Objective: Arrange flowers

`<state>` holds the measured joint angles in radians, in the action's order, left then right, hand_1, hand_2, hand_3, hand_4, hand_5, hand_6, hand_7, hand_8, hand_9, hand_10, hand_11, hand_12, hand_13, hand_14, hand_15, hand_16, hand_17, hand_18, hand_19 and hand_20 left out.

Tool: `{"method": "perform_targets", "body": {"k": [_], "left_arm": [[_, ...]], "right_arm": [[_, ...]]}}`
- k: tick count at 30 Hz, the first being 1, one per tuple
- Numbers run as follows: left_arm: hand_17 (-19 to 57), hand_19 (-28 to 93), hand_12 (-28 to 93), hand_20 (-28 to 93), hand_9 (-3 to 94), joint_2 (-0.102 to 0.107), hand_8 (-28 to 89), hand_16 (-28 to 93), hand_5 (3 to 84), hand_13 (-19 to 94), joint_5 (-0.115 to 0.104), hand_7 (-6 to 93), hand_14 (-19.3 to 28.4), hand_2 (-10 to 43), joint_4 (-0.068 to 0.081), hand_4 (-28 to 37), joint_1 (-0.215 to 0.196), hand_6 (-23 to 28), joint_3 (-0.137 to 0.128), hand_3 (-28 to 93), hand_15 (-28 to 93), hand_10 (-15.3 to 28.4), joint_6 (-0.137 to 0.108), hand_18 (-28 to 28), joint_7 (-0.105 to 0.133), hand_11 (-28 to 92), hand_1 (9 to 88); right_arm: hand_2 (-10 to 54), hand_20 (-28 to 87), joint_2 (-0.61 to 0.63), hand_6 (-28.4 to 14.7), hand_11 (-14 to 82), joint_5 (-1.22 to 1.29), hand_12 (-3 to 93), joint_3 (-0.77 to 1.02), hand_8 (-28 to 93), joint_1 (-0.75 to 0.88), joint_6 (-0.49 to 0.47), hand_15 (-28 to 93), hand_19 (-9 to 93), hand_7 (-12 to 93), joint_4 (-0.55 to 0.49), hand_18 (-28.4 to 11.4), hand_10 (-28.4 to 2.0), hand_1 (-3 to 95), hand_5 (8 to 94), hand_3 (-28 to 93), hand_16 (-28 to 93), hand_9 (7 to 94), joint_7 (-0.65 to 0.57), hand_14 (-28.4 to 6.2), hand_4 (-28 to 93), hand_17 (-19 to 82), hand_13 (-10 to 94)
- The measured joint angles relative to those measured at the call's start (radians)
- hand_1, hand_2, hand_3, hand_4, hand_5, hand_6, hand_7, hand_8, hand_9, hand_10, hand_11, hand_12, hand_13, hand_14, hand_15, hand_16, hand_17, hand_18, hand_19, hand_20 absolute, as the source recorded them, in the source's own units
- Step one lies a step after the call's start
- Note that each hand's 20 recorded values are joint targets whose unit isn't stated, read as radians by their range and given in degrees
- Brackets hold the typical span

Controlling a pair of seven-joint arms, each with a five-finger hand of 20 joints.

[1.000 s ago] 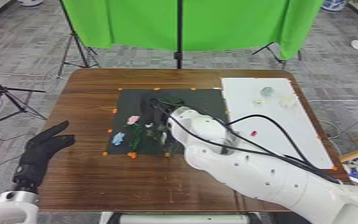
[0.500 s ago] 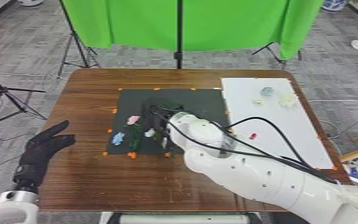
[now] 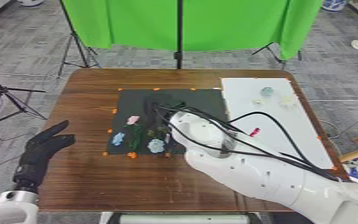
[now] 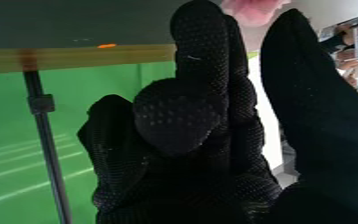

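Black fabric covers my right hand, which sits over the dark mat; whether it is open, closed or gripping a stem, I cannot tell. A pink bloom shows just past it in the wrist view, so my first worry is petals getting crushed or brushed aside if I close in on a poor line. In the head view, the pink flower, the light blue flower and the pale blue flower lie close together on the mat, near dark green stems, and I judge that lifting one could drag its neighbours. The loose black cables along the right arm worry me too: a low swing could let them sweep across the white sheet, where the pale green flower and the cream flower lie. My left hand is open, relaxed beside the mat, clear of that tangle.
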<state>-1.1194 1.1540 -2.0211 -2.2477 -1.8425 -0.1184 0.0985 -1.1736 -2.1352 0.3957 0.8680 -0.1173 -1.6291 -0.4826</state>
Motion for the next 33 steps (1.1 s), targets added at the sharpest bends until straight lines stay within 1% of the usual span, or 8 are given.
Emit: {"method": "perform_targets", "body": {"k": [5,7,9,12,16,20,27,33], "left_arm": [[5.5,19,12,17,47.5,0.000,-7,-1,40.5,38,0.000,9.9,19.0,7.4,0.000,-5.0,0.000,3.0,0.000,70,24,14.4,0.000,16.5,0.000,23,34.3],[5.5,19,12,17,47.5,0.000,-6,-1,40.5,38,0.000,10.0,19.0,7.4,0.000,-5.0,0.000,3.0,0.000,70,24,14.4,0.000,16.5,0.000,23,34.2],[5.5,19,12,17,47.5,0.000,-7,-1,40.5,38,0.000,10.0,19.0,7.4,-0.002,-5.0,-0.002,3.0,-0.003,70,24,14.4,0.000,16.5,0.000,22,34.2],[5.5,19,12,17,47.4,0.000,-7,-1,40.5,38,0.001,10.0,19.0,7.4,-0.007,-5.0,-0.009,2.9,-0.010,70,24,14.4,0.000,16.5,-0.002,22,34.3],[5.5,19,12,17,47.4,-0.001,-7,-1,40.5,38,0.002,10.1,18.9,7.4,-0.012,-5.1,-0.017,2.9,-0.018,70,23,14.3,0.000,16.5,-0.002,22,34.2],[5.5,19,12,17,47.3,-0.001,-7,-1,40.5,38,0.002,10.0,18.9,7.4,-0.012,-5.1,-0.018,2.8,-0.018,70,23,14.4,0.000,16.5,-0.002,22,34.3],[5.5,19,12,17,47.3,-0.001,-7,-1,40.5,38,0.003,10.1,18.9,7.3,-0.010,-5.1,-0.015,2.7,-0.016,70,23,14.4,0.010,16.5,-0.005,22,34.1],[5.5,19,12,17,47.3,-0.001,-7,-1,40.6,38,0.004,10.1,18.9,7.2,-0.008,-5.0,-0.012,2.6,-0.014,70,23,14.4,0.016,16.5,-0.007,22,34.2]], "right_arm": [[-9.5,54,0.012,0.4,32.5,0.006,27.9,0.037,6,0.002,0.015,61,93,20,-0.012,-17.9,-11.5,40.8,70.0,65,37,80.5,-0.003,-4.4,-16,55,85],[-9.5,54,0.026,0.6,32.3,0.010,28.0,0.071,1,0.011,0.012,61,93,20,-0.042,-18.0,-11.6,39.1,69.9,66,37,80.4,-0.003,-4.5,-16,55,85],[-9.5,54,0.055,0.6,31.7,0.011,28.0,0.118,-8,0.031,-0.006,61,93,20,-0.106,-18.1,-11.9,36.3,69.0,66,37,80.2,-0.002,-4.7,-15,55,85],[-9.5,54,0.106,0.2,27.8,0.010,26.7,0.156,-8,0.054,-0.068,61,93,17,-0.208,-18.3,-13.3,34.0,66.5,66,37,79.1,-0.002,-4.8,-14,55,85],[-9.5,54,0.150,0.0,25.8,0.011,26.2,0.160,-8,0.071,-0.189,60,93,14,-0.289,-18.1,-13.3,33.2,64.3,65,37,78.6,0.000,-4.7,-14,55,85],[-9.5,54,0.150,-0.1,25.1,0.014,25.8,0.146,-8,0.096,-0.217,59,93,14,-0.293,-17.5,-13.1,33.4,63.0,65,36,79.1,0.006,-3.8,-14,56,86],[-9.5,55,0.129,1.0,24.9,0.012,25.5,0.115,-7,0.123,-0.148,58,93,15,-0.260,-16.5,-12.9,37.9,64.1,66,36,80.6,0.010,-2.6,-15,58,88],[-9.5,55,0.123,1.4,25.5,-0.005,25.6,0.097,-8,0.144,-0.140,58,93,19,-0.254,-16.1,-12.3,41.6,65.5,67,36,81.2,0.009,-2.0,-18,59,89]]}}
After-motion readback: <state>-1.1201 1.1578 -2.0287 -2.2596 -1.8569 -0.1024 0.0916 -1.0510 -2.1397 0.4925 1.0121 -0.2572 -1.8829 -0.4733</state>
